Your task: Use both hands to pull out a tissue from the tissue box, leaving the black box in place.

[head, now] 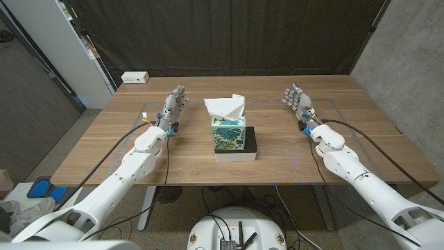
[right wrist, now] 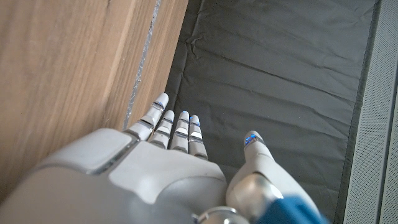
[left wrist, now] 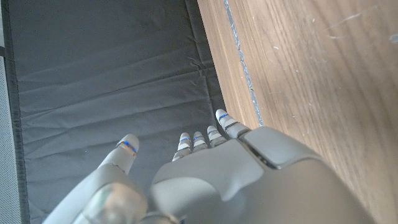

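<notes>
A green-patterned tissue box (head: 228, 133) stands at the middle of the wooden table (head: 277, 163), with a white tissue (head: 226, 107) sticking up from its top. A flat black box (head: 248, 141) lies under the tissue box on a white base. My left hand (head: 174, 105) stands to the left of the tissue box, fingers apart and holding nothing. My right hand (head: 297, 101) stands to the right, likewise spread and holding nothing. The left wrist view shows the palm of the left hand (left wrist: 242, 180) over the table; the right wrist view shows the right hand (right wrist: 155, 168) the same way.
A white power strip (head: 134, 78) lies at the table's far left corner. A dark curtain (head: 229, 35) hangs behind the table. Cables run along both forearms. Bare wood lies between each hand and the boxes.
</notes>
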Motion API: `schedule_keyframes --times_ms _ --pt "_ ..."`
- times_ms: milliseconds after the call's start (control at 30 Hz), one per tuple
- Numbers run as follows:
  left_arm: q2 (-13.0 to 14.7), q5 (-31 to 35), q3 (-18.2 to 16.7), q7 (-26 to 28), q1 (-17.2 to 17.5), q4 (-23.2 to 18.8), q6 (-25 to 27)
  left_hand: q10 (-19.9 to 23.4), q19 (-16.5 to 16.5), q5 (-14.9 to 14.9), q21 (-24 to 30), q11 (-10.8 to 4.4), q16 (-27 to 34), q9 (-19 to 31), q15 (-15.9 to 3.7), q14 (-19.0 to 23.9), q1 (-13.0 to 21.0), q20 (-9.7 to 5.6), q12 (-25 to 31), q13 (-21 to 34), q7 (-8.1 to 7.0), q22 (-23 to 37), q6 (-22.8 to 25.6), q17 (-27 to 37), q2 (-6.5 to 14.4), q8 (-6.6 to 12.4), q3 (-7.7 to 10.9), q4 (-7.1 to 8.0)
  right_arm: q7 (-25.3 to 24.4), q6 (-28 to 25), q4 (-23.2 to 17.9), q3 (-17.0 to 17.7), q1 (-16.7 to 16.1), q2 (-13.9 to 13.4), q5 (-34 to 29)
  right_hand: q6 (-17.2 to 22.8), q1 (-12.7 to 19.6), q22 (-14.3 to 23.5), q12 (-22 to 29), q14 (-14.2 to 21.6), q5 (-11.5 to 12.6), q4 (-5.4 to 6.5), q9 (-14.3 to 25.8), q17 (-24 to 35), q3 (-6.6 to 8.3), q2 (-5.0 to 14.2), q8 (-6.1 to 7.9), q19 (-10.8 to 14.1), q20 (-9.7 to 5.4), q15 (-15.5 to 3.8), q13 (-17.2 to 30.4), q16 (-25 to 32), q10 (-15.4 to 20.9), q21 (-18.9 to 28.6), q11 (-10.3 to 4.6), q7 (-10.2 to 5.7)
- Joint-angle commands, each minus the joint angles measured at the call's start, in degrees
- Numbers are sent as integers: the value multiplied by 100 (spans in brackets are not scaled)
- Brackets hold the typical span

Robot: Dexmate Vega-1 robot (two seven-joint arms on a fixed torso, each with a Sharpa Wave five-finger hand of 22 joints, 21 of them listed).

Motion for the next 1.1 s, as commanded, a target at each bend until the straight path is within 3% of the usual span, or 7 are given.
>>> schedule_keyframes --times_ms 33,333,600,767,867,1000,1100 --pt "61 109 -49 321 378 -539 -77 -48 61 34 37 5 26 20 -317 -49 1 -150 26 26 -15 29 -26 12 371 34 34 -1 315 111 324 -108 238 59 -69 48 20 22 31 54 31 3 29 8 44 70 40 39 -6 -35 27 17 19 7 -7 -13" --pt "135 280 -56 415 441 -564 -164 -31 80 36 41 -16 30 19 -337 -21 5 -166 31 25 -31 27 -23 6 346 37 26 -27 257 167 306 -114 264 64 -141 67 -28 24 31 61 35 54 30 16 47 123 43 67 -69 -73 26 22 29 -25 -15 -36" --pt "63 343 -74 184 323 -163 -615 -58 156 7 26 -181 38 26 -417 96 201 -305 17 31 -80 6 -178 -7 -416 47 -256 -720 190 128 249 -130 245 68 -169 69 -46 24 31 70 34 65 30 16 41 116 41 82 -81 -66 25 23 37 -43 -8 -27" --pt "112 409 -13 -214 134 167 -870 -209 136 7 7 -118 33 43 -335 103 384 -278 -19 45 33 19 -471 9 -832 44 -401 -1175 139 101 254 -151 276 64 -226 71 -51 24 31 72 34 67 30 14 38 110 41 86 -80 -62 25 22 39 -51 -9 -18" --pt "181 520 36 -334 56 260 -938 -562 -68 33 -43 42 -10 66 -212 -115 578 -204 -56 64 199 34 -888 23 -1108 45 -510 -1467 135 85 270 -155 287 72 -222 69 -57 24 31 70 33 66 30 12 34 100 39 93 -69 -57 25 19 42 -60 -7 -21" --pt "278 949 127 -254 -44 388 -1162 -928 -325 56 -62 81 -2 103 -89 -388 865 -67 -41 101 343 38 -1523 41 -1249 39 -572 -1561 86 36 240 -159 276 61 -236 67 -59 24 30 61 33 64 30 9 31 91 38 100 -66 -52 24 13 41 -67 -6 -17" --pt "352 1086 183 -331 -109 440 -1225 -1584 -862 237 -91 41 -17 146 36 -997 1231 2 -40 140 379 42 -2450 59 -1491 74 -880 -1550 54 26 205 -155 254 44 -249 69 -62 24 29 63 33 64 30 8 28 87 38 108 -63 -51 24 12 42 -70 -8 -21"
